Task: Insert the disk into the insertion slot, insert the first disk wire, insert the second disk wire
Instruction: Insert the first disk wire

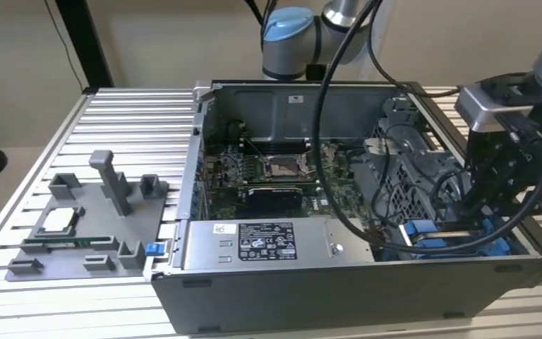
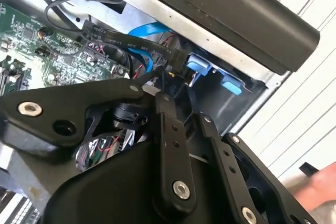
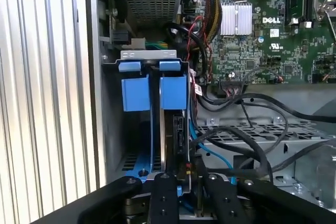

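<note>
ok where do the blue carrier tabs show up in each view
exterior view: blue carrier tabs sit in the corner of the case at the exterior view's right.
first wrist view: two tabs side by side, between the case wall and the motherboard, just ahead of the claw.
second wrist view: tabs against the case's dark rim, just past the claw.
shared landmark: the green motherboard, in all three.

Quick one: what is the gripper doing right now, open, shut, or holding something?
The gripper: shut, as far as it shows, on the black wire connector, right at the disk.
</note>
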You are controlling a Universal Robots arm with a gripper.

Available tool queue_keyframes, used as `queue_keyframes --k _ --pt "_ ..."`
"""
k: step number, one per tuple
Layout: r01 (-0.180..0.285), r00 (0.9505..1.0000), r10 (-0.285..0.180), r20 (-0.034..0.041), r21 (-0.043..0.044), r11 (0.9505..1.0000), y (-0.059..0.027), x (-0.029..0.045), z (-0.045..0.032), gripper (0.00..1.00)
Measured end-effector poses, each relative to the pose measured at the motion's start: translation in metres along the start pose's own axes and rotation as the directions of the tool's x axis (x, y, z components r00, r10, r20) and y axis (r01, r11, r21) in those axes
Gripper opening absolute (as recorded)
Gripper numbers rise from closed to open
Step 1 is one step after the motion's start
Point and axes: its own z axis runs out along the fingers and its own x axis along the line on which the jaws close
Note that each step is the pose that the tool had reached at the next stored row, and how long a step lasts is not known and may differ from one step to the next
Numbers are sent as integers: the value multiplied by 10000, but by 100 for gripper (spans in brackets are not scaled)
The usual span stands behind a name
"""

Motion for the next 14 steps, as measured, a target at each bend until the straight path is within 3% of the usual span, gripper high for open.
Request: queue_keyframes --k 3,7,14 --pt "-7 10000 7 5 1 10000 -2 -5 -98 0" --pt "-8 10000 8 6 1 10000 -21 -20 -122 0" --pt "-8 10000 8 6 -9 10000 -251 -52 -129 0"
